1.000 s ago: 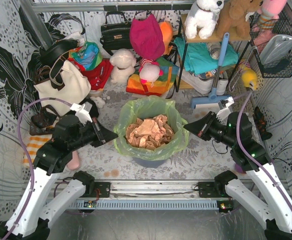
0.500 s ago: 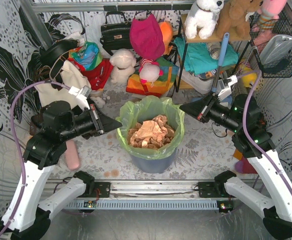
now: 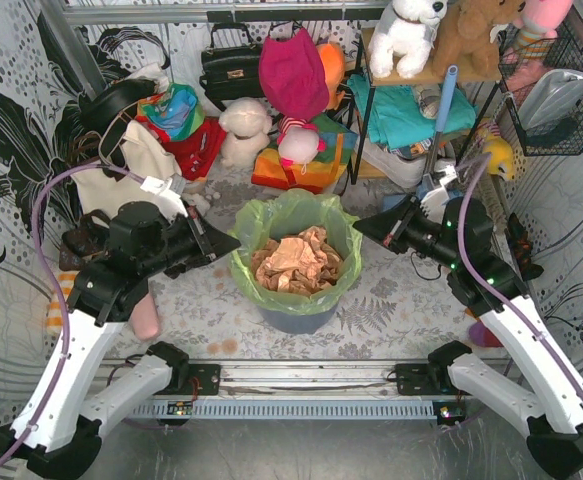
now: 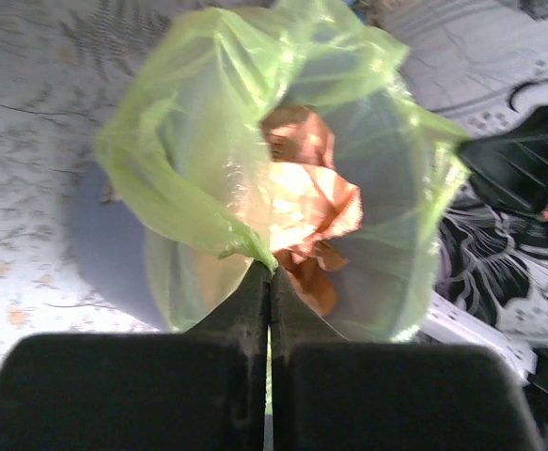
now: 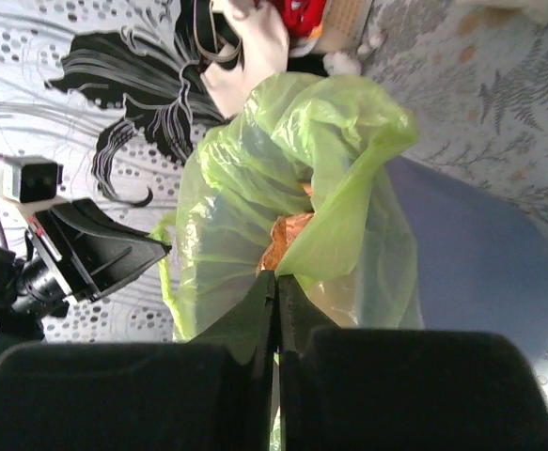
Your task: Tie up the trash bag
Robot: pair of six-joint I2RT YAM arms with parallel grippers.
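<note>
Item 1, bag (image 3: pixel 261 215): light green, translucent. It lines the bin (image 3: pixel 296 322) at the middle of the table (image 3: pixel 401 310), between my two arms. Its rim stands loose and creased above the bin's edge, and the mouth is open upward.

Item 2, paper (image 3: pixel 296 262): brown, crumpled. It lies inside the bag and I see it through the open mouth.

Item 3, left gripper (image 3: pixel 233 240): fingers pressed together on the bag's left rim. On my left wrist feed the plastic gathers to a point at the left gripper (image 4: pixel 269 277), and a green sliver shows in the seam between the fingers.

Item 4, right gripper (image 3: pixel 359 225): fingers pressed together on the bag's right rim. On my right wrist feed a fold of plastic drapes over the right gripper (image 5: pixel 275 277), and green shows low in the seam.

Item 5, bin: round, blue-grey, upright. Its wall shows below the bag's overhang.

Item 6, tote (image 3: pixel 121 185): cream with dark straps. It sits at the back left behind my left arm, apart from the bin.

Item 7, handbag (image 3: pixel 229 68): black, at the back wall.

Item 8, shelf (image 3: pixel 411 75): at the back right, with plush toys on top and folded cloth beneath.
</note>
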